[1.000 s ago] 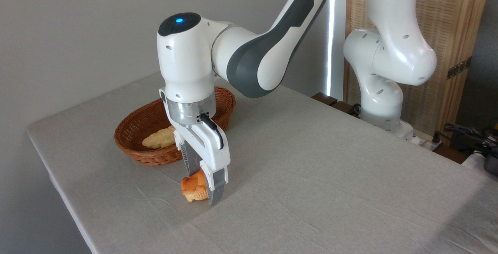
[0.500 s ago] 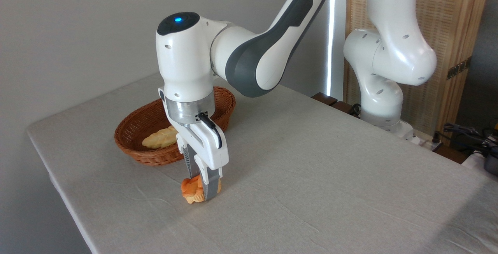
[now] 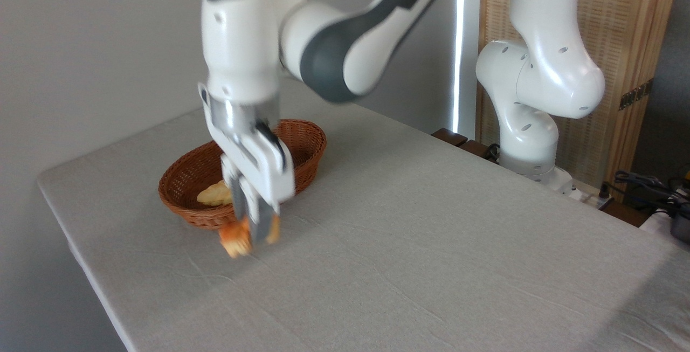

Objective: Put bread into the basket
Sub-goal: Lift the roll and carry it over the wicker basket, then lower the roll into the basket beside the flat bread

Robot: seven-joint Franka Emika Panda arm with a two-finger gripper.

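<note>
Grey-clothed tabletop (image 3: 431,233): gripper (image 3: 252,240) clamped on the bun (image 3: 235,242), lifted, blurred; wicker basket (image 3: 302,139) lies just behind it, toward the table's far-left corner.

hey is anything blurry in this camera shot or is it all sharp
In the fixed camera view, the gripper, the orange bun it is shut on, and the arm's wrist and forearm are smeared by motion blur. The wicker basket, the tablecloth and the arm's base look sharp. Lighting is soft and even, with no strong glare.
</note>
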